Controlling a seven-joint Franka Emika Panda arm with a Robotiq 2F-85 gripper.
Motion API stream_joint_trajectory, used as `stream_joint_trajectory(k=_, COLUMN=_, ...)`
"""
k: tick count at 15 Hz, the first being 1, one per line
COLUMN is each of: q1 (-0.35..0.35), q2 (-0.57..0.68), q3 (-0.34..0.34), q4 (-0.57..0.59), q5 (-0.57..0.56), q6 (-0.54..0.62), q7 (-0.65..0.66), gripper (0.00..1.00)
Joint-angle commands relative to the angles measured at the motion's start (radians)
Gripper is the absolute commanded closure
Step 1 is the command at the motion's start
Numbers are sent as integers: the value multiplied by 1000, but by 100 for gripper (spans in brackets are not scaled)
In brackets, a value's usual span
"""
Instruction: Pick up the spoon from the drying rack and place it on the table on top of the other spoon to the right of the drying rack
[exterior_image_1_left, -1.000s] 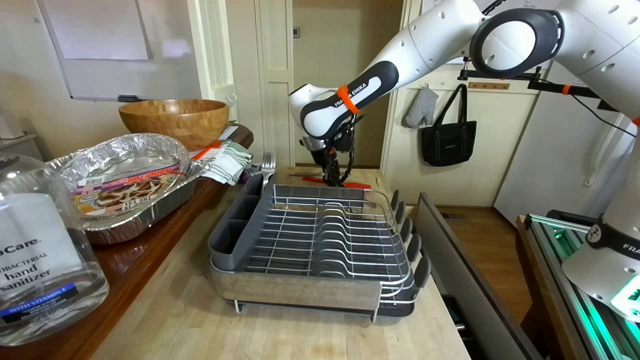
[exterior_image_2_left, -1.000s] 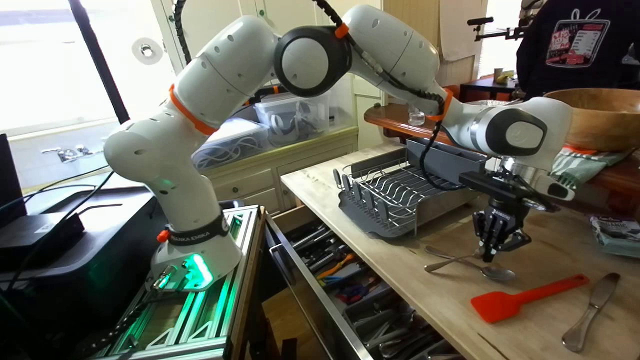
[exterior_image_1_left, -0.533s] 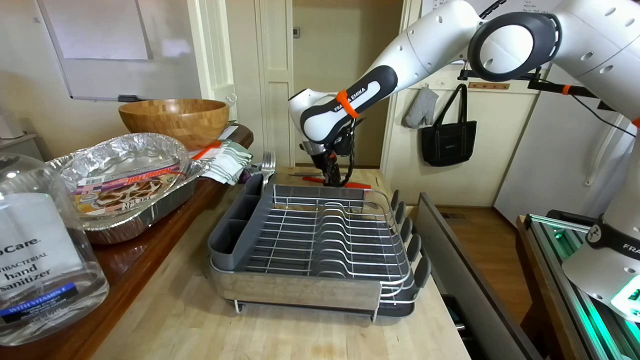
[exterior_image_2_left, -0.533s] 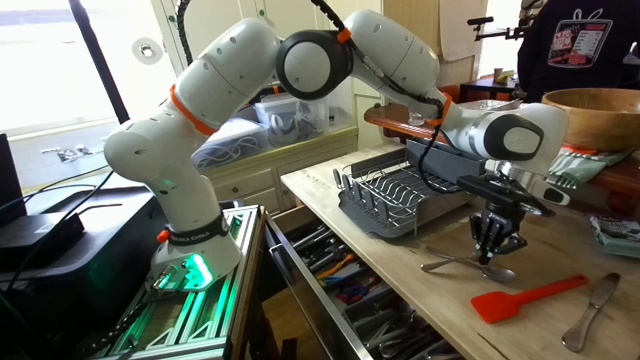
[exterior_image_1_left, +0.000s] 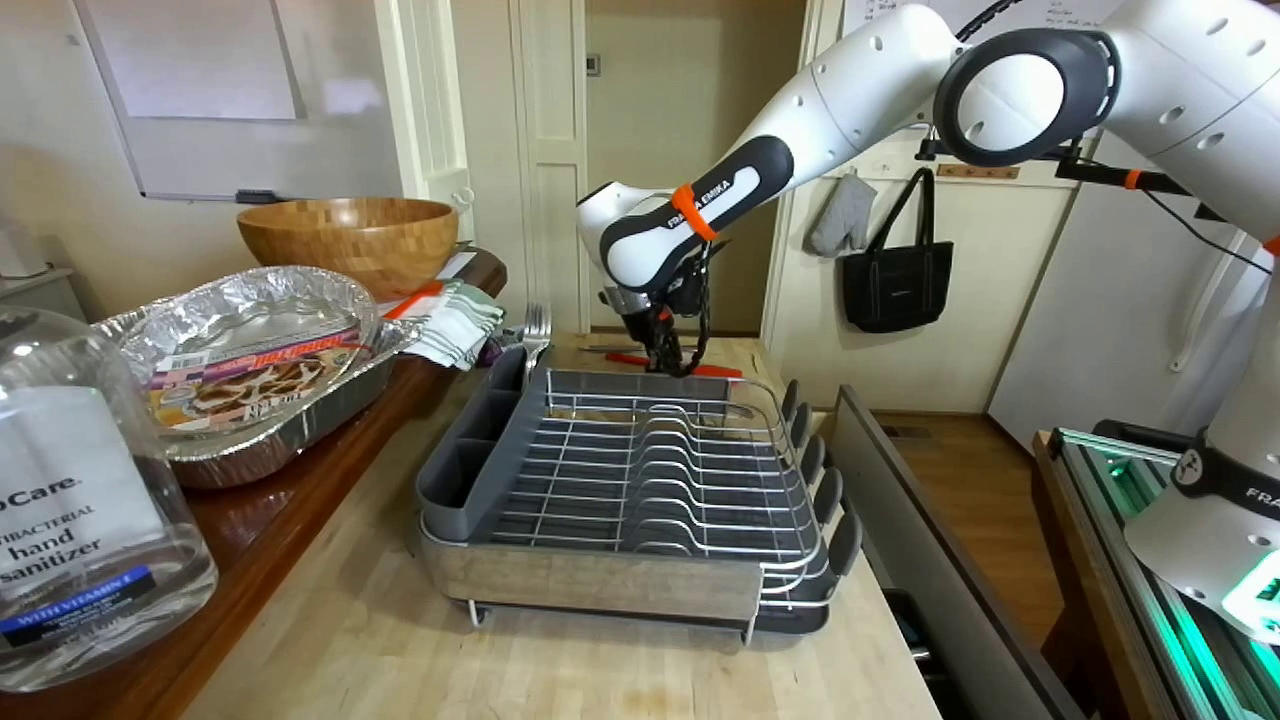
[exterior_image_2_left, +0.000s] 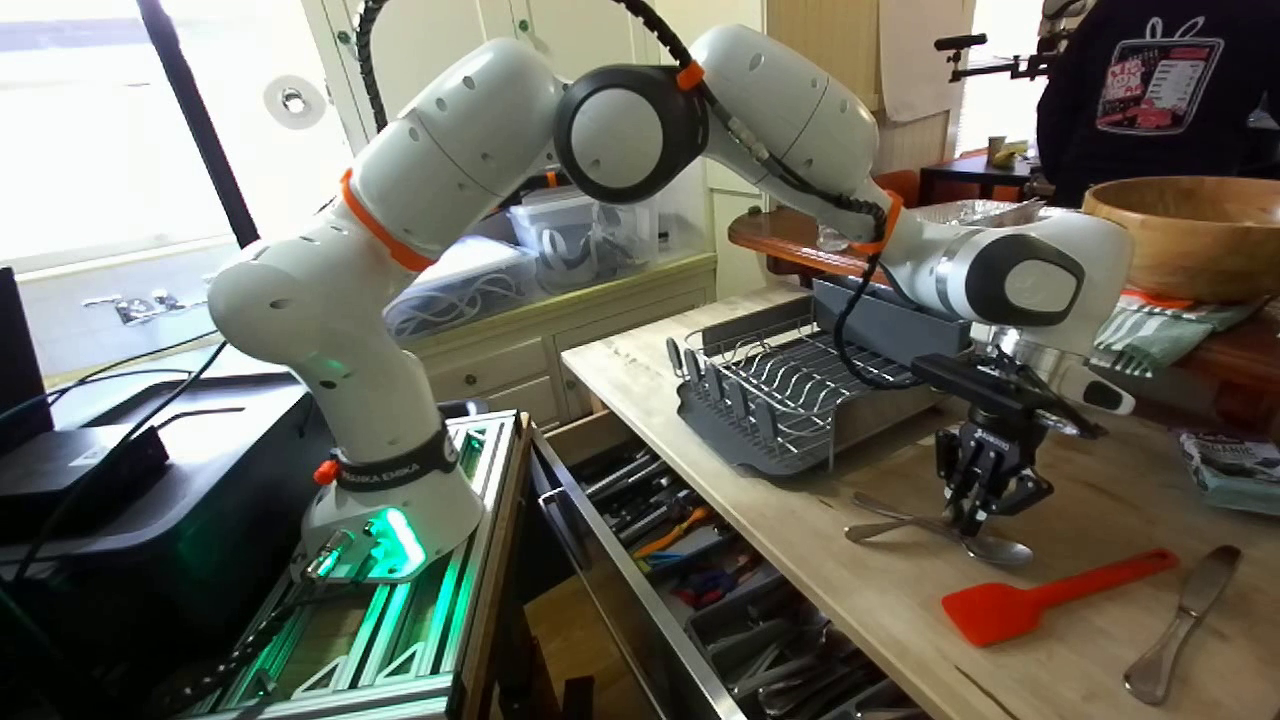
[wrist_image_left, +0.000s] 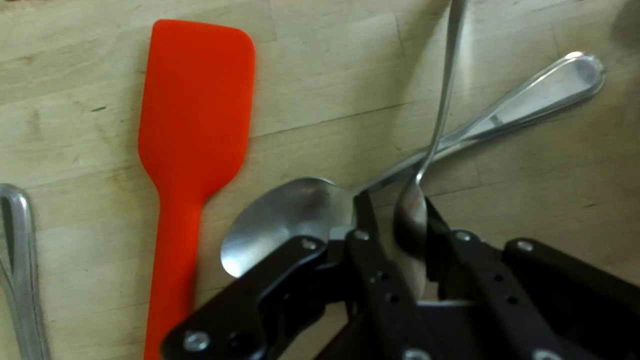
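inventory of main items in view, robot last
upper spoon: 1, silver, between fingers
lower spoon: 1, silver, on table
spatula: 1, red, on table
knife: 1, silver, on table
rack: 1, grey, on table
forks: count unclear, silver, in rack
drawer: 1, grey, beside table
bowl: 1, brown, on counter
foil pan: 1+, silver, on counter
bottle: 1, clear, on counter
bag: 1, black, on wall
arm: 1, white, over table
fingers: 2, black, flanking upper spoon

Above the gripper (wrist_image_left: 397, 202), the arm (exterior_image_1_left: 735, 187) reads "EMIKA". Well apart from it, a bottle (exterior_image_1_left: 90, 535) reads "hand sanitizer", "WITH VITAMIN E".
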Motion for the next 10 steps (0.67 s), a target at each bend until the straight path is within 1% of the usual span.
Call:
stream_joint_trajectory(k=1, q1=3, q2=29, q3=1, q4=35, q5=-7, q6=2, q7=8, gripper=51)
stream_joint_trajectory(k=3, q1=5, q2=12, q3=1, q4=27, q5=-6, q6=13, q7=13, gripper=31)
stream_joint_trajectory(k=6, q1=11, q2=-18, q3=1, q4=20, q5=-9, q6=29, q7=20, gripper=5)
stream_joint_trajectory(k=7, q1=14, q2=-32, q3=1, q4=15, q5=-10, q6=40, q7=22, gripper=1)
stream_joint_trajectory(k=10, q1=29, q2=-82, q3=-1, q4=-12, q5=-11, q6=96, q7=50, gripper=0)
